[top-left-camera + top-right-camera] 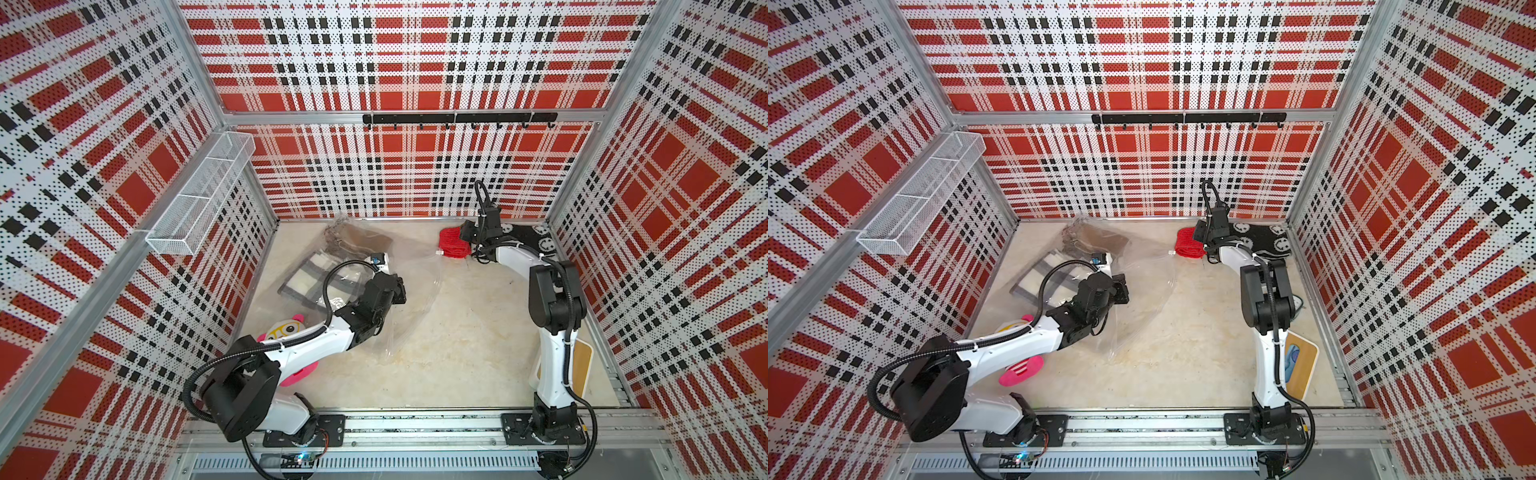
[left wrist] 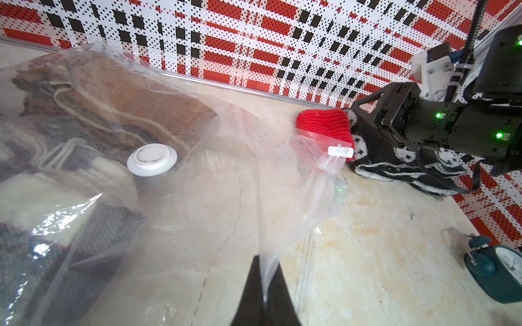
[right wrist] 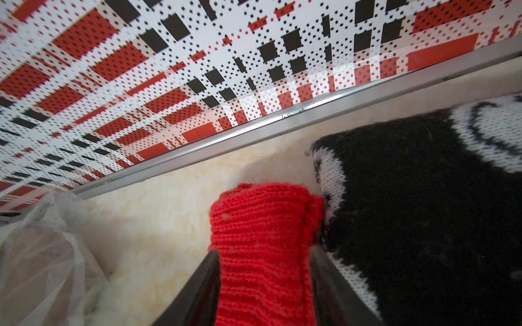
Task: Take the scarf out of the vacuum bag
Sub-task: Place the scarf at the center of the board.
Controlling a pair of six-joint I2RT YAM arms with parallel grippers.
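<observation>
The clear vacuum bag lies crumpled on the table's left half, its white valve cap facing up. A brown scarf and a grey plaid one sit inside it. My left gripper is shut on a fold of the bag's plastic near its open edge. A red knitted scarf lies outside the bag by the back wall. My right gripper stands open with its fingers on either side of the red scarf.
A black-and-white knitted scarf lies against the red one at the back right. A pink toy sits under the left arm. A teal alarm clock and a tan-faced board are near the right arm. A wire basket hangs on the left wall.
</observation>
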